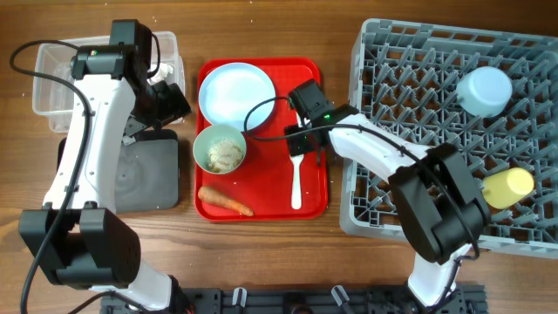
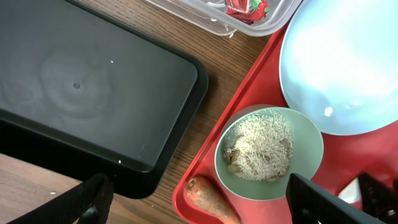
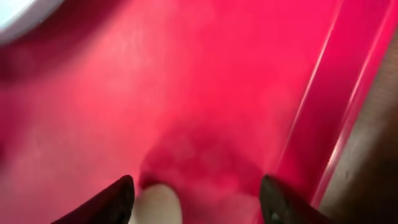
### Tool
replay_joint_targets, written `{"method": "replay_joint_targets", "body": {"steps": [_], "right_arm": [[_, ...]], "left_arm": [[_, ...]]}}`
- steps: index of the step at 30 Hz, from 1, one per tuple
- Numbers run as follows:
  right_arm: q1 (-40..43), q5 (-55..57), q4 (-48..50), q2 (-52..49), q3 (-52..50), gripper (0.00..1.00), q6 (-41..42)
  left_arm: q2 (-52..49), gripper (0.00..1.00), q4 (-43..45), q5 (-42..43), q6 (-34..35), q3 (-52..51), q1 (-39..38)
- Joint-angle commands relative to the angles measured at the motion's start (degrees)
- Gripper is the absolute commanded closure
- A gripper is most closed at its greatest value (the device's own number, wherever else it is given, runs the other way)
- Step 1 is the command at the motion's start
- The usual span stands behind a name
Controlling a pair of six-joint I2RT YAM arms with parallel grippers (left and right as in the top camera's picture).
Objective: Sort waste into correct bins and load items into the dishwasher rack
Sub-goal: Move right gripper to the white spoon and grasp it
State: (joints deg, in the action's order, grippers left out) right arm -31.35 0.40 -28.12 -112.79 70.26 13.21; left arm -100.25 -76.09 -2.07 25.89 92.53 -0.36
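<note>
On the red tray [image 1: 309, 70] lie a pale plate [image 1: 234, 94], a green bowl [image 1: 219, 149] holding rice scraps [image 2: 261, 146], a carrot [image 1: 225, 201] and a white spoon [image 1: 296, 183]. My right gripper [image 1: 301, 144] is open, low over the tray, with the spoon's end [image 3: 158, 202] between its fingers [image 3: 199, 202]. My left gripper [image 1: 174, 103] is open and empty, above the gap between the black tray [image 1: 148, 174] and the bowl; its fingers [image 2: 196, 202] frame the carrot [image 2: 211, 199]. The red-and-white wrapper [image 2: 245, 7] lies in the clear tub [image 1: 52, 83].
The grey rack [image 1: 418, 78] stands at the right, holding a light blue bowl [image 1: 485, 91] and a yellow cup [image 1: 508, 187]. The black tray [image 2: 93, 93] holds nothing I can see. The left arm hangs over the tub's right end.
</note>
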Motion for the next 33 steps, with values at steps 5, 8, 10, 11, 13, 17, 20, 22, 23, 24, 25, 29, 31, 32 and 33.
{"method": "replay_joint_targets", "body": {"steps": [5, 8, 10, 11, 13, 17, 20, 22, 23, 24, 25, 29, 31, 32, 33], "right_arm": [[0.0, -6.8, -6.8, 8.0, -0.4, 0.30, 5.6], [0.0, -9.7, -10.2, 7.7, -0.4, 0.30, 10.4], [0.0, -12.2, -11.5, 7.4, -0.4, 0.31, 14.1], [-0.3, -11.4, -11.5, 7.3, -0.4, 0.30, 14.3], [-1.0, -8.4, -11.6, 7.3, -0.4, 0.33, 16.7], [-4.5, -4.1, -18.5, 7.3, 6.4, 0.30, 18.0], [-4.0, -3.4, -28.0, 7.3, 20.1, 0.30, 15.2], [-2.7, -3.0, -33.6, 7.2, 27.4, 0.30, 13.5], [-2.1, -3.1, -35.9, 7.2, 30.0, 0.30, 13.0], [-0.9, -3.2, -40.1, 6.7, 33.8, 0.30, 12.7], [-0.6, -3.2, -41.2, 6.5, 34.2, 0.29, 12.8], [-2.1, -1.7, -43.5, 0.6, 33.1, 0.23, 18.5], [-2.8, -1.7, -43.3, -4.1, 31.3, 0.21, 18.7], [-2.9, -1.7, -43.3, -6.1, 31.3, 0.21, 18.7], [-2.9, -2.0, -43.3, -8.4, 31.3, 0.21, 18.6]], "left_arm": [[-0.5, 0.09, 0.1, 0.1, 0.3, 0.3, 0.1], [-0.5, 0.09, 0.1, 0.1, 0.3, 0.3, 0.1], [-0.5, 0.09, 0.1, 0.1, 0.3, 0.3, 0.1], [-0.5, 0.09, 0.1, 0.2, 0.3, 0.3, 0.1], [-0.5, 0.09, 0.1, 0.6, 0.3, 0.3, 0.1], [-0.5, 0.09, 0.1, 0.7, 0.3, 0.3, 0.1], [-0.5, 0.09, 0.1, 0.7, 0.3, 0.3, 0.1], [-0.5, 0.09, 0.2, 0.7, 0.3, 0.3, 0.1], [-0.5, 0.09, 0.2, 0.7, 0.3, 0.3, 0.1], [-0.5, 0.09, 0.2, 0.7, 0.3, 0.3, 0.1], [-0.5, 0.09, 0.2, 0.7, 0.3, 0.3, 0.1], [-0.5, 0.09, 0.1, 0.7, 0.3, 0.3, 0.1], [-0.5, 0.09, 0.1, 0.7, 0.3, 0.3, 0.1], [-0.5, 0.09, 0.1, 0.7, 0.3, 0.3, 0.1], [-0.5, 0.09, 0.2, 0.7, 0.3, 0.3, 0.1]]}}
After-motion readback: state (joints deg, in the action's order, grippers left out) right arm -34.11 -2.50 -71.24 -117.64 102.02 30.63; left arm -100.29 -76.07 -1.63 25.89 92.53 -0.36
